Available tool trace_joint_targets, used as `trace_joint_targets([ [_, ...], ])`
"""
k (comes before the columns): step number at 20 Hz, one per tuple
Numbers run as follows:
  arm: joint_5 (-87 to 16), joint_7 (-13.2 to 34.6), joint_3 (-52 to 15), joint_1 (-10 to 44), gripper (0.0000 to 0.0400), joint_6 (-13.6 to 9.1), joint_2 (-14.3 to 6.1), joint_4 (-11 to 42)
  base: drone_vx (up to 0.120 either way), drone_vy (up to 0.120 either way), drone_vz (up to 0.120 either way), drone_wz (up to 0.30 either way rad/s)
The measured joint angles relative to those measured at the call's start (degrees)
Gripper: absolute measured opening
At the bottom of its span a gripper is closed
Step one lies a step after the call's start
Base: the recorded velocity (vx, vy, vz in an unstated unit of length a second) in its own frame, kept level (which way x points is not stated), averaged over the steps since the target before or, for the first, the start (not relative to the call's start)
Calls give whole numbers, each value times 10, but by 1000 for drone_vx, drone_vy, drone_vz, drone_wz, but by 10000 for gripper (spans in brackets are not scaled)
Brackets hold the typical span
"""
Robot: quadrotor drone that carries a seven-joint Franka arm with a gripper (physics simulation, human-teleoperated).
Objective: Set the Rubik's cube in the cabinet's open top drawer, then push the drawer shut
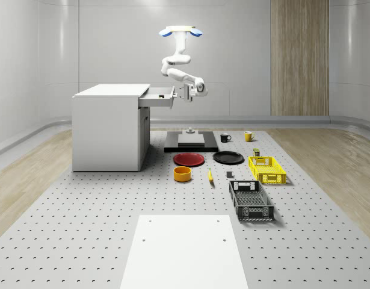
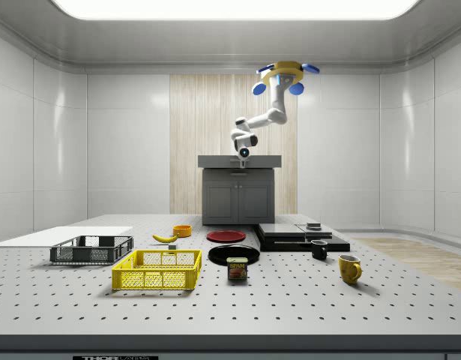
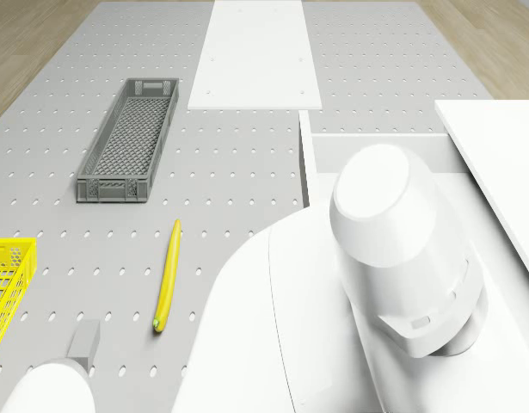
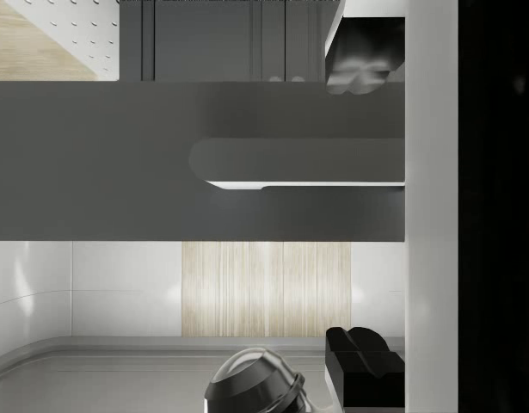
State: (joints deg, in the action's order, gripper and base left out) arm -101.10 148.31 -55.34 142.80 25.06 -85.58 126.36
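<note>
We see drone [image 1: 180, 31] hovering beside cabinet [image 1: 109, 129], gripper [image 1: 178, 93] at open top drawer [image 1: 158, 95] front; finger state: can't tell. Rubik's cube: can't locate it.

Pale gray walls [image 1: 112, 42] w/ wood panel [image 1: 299, 57], perforated floor [image 1: 82, 241], ceiling light [image 2: 230, 7].
</note>
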Motion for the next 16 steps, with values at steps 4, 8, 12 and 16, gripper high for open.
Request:
trace_joint_targets([
  [4, -2, -2, 8, 1, 400, 11, -7, 0, 0, 0, 0, 0],
  [8, -11, -10, 19, -9, 400, 23, -21, 10, 0, 0, 0, 0],
  [12, -22, -19, 29, -21, 400, 34, -34, 22, 0, 0, 0, 0],
  [16, -31, -26, 37, -31, 400, 43, -45, 31, 0, 0, 0, 0],
])
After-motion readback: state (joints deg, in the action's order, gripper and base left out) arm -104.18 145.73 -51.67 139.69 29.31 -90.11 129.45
